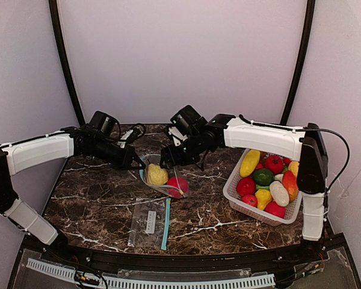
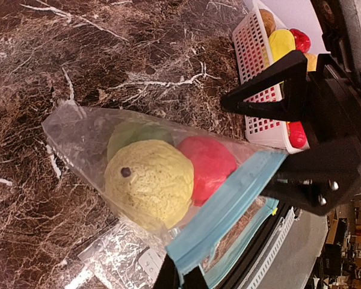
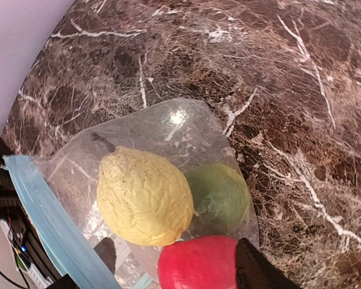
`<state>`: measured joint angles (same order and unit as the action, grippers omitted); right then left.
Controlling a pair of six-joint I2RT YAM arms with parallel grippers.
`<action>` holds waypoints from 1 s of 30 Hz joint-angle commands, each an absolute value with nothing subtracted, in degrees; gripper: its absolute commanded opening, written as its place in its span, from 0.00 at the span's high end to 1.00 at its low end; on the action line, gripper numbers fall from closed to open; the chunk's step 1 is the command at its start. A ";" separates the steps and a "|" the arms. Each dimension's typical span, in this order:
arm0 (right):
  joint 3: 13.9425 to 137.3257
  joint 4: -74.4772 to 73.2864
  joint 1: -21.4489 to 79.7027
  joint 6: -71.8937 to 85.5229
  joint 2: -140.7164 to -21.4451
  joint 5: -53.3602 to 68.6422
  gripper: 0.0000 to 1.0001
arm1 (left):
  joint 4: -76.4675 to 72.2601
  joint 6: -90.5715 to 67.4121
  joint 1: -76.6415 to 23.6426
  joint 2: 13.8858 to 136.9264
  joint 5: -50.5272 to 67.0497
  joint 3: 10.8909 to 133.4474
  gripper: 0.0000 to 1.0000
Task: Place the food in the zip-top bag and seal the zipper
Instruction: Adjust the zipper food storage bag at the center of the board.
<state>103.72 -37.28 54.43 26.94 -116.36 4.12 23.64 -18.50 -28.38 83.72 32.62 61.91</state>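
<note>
From above, the zip-top bag (image 1: 150,164) lies on the marble table (image 1: 90,198) with a yellow fruit (image 1: 157,175) and a red fruit (image 1: 177,185) inside it. The left gripper (image 1: 135,161) is at the bag's left edge and the right gripper (image 1: 168,161) over the bag. Right of the bag, well apart, the white basket (image 1: 231,191) holds more food (image 1: 263,176). Nearer than the bag, a second bag (image 1: 149,221) lies flat.

In the left wrist view, the left fingers (image 2: 180,278) are pinched together on the bag's blue zipper strip (image 2: 228,208). A green fruit (image 2: 135,133) lies behind the yellow one. The right gripper's jaws stand apart at the bag's mouth.

In the right wrist view, the red fruit sits between the spread right fingers (image 3: 259,271); whether they touch it is unclear.
</note>
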 commanded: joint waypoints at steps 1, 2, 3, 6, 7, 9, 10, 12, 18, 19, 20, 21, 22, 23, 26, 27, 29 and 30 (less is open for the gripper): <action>105.07 -38.42 55.54 27.52 -115.11 1.14 0.54 | 22.10 -19.71 -27.84 82.28 35.57 62.90 0.99; 105.18 -38.81 55.92 27.69 -114.75 0.43 0.67 | 22.35 -20.42 -27.79 82.32 35.76 63.69 0.99; 105.49 -39.55 56.31 27.73 -114.00 0.26 0.78 | 22.52 -20.98 -27.78 82.06 36.91 64.10 0.99; 106.45 -41.68 57.70 27.36 -111.84 -2.84 0.99 | 20.59 -23.78 -27.76 80.18 39.37 65.05 0.99; 106.57 -42.20 58.02 27.41 -110.95 -3.28 1.00 | 21.14 -23.58 -27.77 79.35 38.45 65.55 0.99; 105.69 -42.42 58.54 27.58 -109.12 -3.19 1.00 | 25.10 -20.78 -27.77 79.22 33.99 66.90 0.99; 104.86 -42.18 58.60 27.72 -108.35 -2.70 1.00 | 26.48 -18.36 -27.77 79.90 30.73 67.38 0.99; 103.30 -41.62 58.68 28.14 -107.65 -1.15 1.00 | 29.06 -16.04 -27.76 81.03 27.92 67.75 0.99; 101.08 -39.61 59.17 30.18 -110.97 4.25 0.98 | 29.31 -14.07 -27.77 84.82 30.29 66.19 0.99; 100.67 -39.27 59.22 30.57 -111.34 3.51 0.92 | 29.32 -13.71 -27.82 85.08 30.66 66.07 0.99; 100.42 -39.31 59.20 30.76 -111.58 2.51 0.88 | 29.25 -13.58 -27.84 85.52 31.20 66.00 0.99; 100.19 -39.28 59.16 30.79 -111.57 1.61 0.83 | 28.85 -13.30 -27.86 85.61 31.46 65.72 0.99; 100.07 -39.29 59.16 30.77 -111.42 0.92 0.75 | 28.31 -13.20 -27.86 85.63 32.01 65.43 0.99; 100.00 -39.28 59.15 30.66 -111.11 0.31 0.68 | 28.04 -12.95 -27.86 85.57 32.44 65.28 0.99; 100.12 -39.59 59.15 30.11 -109.95 0.21 0.48 | 26.87 -12.69 -27.86 85.40 34.10 65.22 0.99; 100.04 -39.68 59.13 29.83 -109.29 -1.07 0.42 | 26.84 -12.42 -27.86 85.69 34.80 65.31 0.99; 99.36 -39.87 59.15 29.58 -107.52 -2.16 0.33 | 27.33 -11.40 -27.86 86.25 35.18 66.05 0.99; 99.07 -40.21 59.15 29.52 -106.38 -2.93 0.31 | 27.97 -10.61 -27.82 86.41 35.08 66.85 0.99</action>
<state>100.20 -40.32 58.89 29.93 -110.83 0.43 26.70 -13.61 -28.12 86.35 32.86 65.78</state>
